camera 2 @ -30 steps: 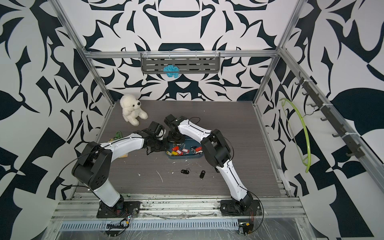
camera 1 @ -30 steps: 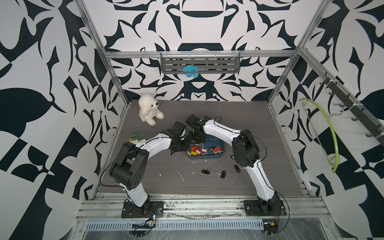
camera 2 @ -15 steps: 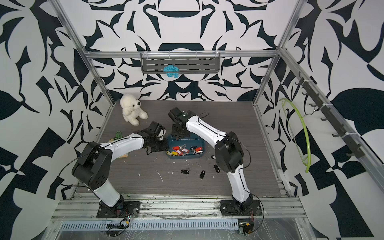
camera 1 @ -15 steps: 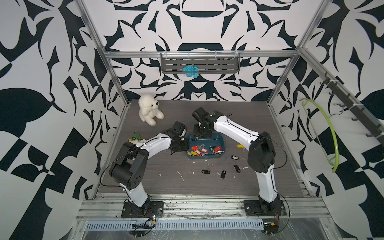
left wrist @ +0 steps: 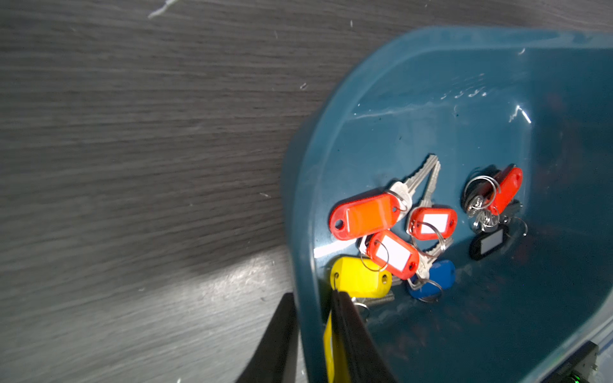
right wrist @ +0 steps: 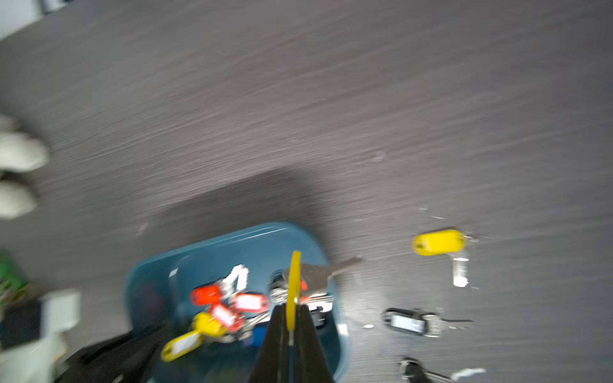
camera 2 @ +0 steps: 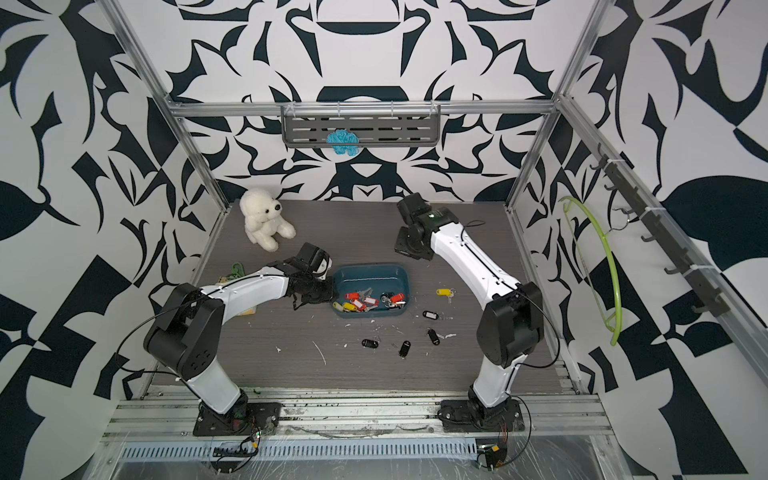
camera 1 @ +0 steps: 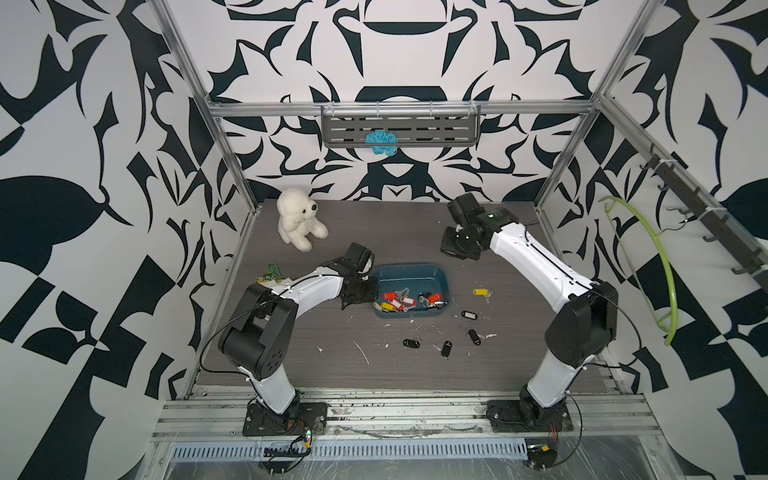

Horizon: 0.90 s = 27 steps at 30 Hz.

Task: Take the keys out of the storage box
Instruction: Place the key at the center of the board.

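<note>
right gripper (right wrist: 288, 308): jaws pinched tight on one end of a yellow tag (right wrist: 294, 282), seen edge-on, with its key (right wrist: 326, 270) hanging off the ring. It is held high, about 1 o'clock from the box in both top views.
left gripper (left wrist: 311, 298): partly closed across the wall of the storage box (camera 1: 409, 269) at its 9 o'clock end, one finger inside and one outside. It pins the box.
storage box: sits mid-worktop (camera 1: 332, 374), flat and upright.
keys in box (camera 1: 399, 301): red, yellow, blue and black tags bunched toward the 6 o'clock wall, with rings overlapping.
keys out (camera 1: 469, 316): five on the worktop, 3 to 6 o'clock of the box. One is yellow, four are black.
progress: I'd guess under half done. The held key needs a drop spot clear of the box.
risk 1: the bite on the tag is small and the key hangs free. A fast swing or an early release near the rim could put it back in the box.
risk 2: with the rings tangled, a pick may lift a cluster and shed one mid-carry.
risk 3: a second yellow tag (left wrist: 360, 277) lies just beside the left inside finger. A pick there risks gripper-to-gripper contact.
risk 4: if the left grip slips, the box slides or tips under a pull.
</note>
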Tool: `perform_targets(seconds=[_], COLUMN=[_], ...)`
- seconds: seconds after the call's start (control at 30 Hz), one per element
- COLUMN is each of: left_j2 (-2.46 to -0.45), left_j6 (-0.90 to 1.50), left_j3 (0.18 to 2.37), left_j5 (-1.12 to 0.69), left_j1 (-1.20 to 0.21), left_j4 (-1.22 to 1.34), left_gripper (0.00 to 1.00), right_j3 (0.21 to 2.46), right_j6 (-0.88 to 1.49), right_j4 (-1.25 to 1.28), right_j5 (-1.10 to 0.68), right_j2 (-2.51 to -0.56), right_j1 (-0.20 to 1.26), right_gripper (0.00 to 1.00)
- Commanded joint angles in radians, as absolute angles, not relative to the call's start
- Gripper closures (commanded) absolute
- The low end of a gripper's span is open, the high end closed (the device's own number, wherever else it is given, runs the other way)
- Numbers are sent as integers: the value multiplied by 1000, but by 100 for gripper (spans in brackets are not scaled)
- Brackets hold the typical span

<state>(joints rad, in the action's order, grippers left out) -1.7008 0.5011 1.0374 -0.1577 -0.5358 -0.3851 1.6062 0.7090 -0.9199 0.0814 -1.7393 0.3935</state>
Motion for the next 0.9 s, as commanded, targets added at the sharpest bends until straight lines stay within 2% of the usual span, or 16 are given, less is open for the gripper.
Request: perform_targets(seconds=[0.0,0.17,0.37,0.53,0.6,0.67,0.73,0.8,0.87], left_j2=[-1673,-1675,-1672,-1669,-1668,-1665,-1655,-1644,-1630], left_j6=[497,494,491,486,482,475,467,455,437], left_j3=[1037,1041,1054,1069,1076,1088,1101,1114,1140], left_j5=[-164,-162,-154,-143,-142,-137,-131,-118,-96], left_j1=[-542,-543,-543,-543,-542,-543,-543,-543,-543], left_j4=[-397,-405,-421,-442,-451,-466,-482,-502,-537], left_gripper=[76,77,75,71,67,60,49,41,36], right_j3=[1526,1434,1470,1512,1519,1520,1512,1501,1493], right_j6=[667,628,581,569,566,565,563,562,560], right_j4=[-895,-808,-770,-767,-767,-767,-763,-762,-770], right_j5=[98,55,22,19,16,9,0,-3,-5], right_j2=[-1702,-1733,-1852,-1929,-1950,-1963,-1964,-1957,-1940], right_j1=[332,210,124,97,95,96,95,96,96], right_gripper=[100,100,100,100,100,83,58,48,45])
